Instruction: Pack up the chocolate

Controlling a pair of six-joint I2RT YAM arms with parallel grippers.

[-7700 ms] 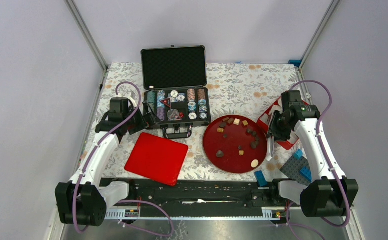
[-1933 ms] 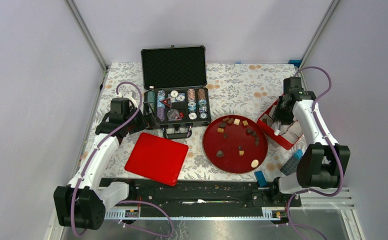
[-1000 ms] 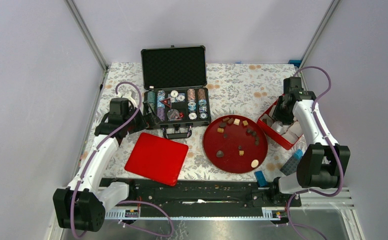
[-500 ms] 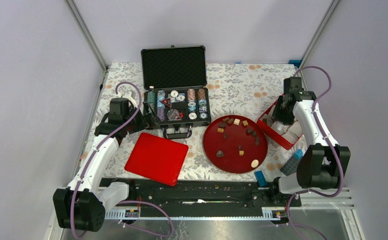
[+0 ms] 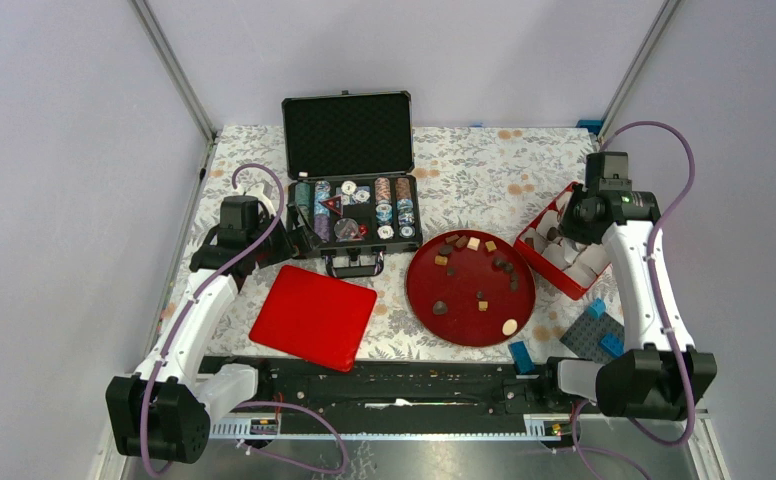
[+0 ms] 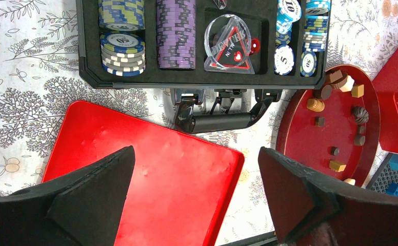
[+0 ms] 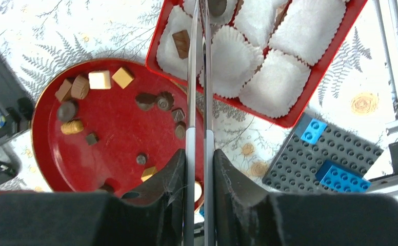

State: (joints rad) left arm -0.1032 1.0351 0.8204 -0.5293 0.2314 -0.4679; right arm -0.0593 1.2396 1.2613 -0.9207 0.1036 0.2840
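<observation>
The left arm (image 5: 196, 305) and right arm (image 5: 644, 290) have white links between black joints and black bases. A purple cable (image 5: 254, 166) loops along each. The left fingers (image 6: 92, 189) and right fingers (image 7: 168, 177) are matte black, wedge-shaped and rough-edged.

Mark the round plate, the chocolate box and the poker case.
Round plate (image 5: 464, 325): top external view, bare near part.
Chocolate box (image 7: 287, 122): right wrist view, red corner rim.
Poker case (image 6: 220, 122): left wrist view, its handle.
</observation>
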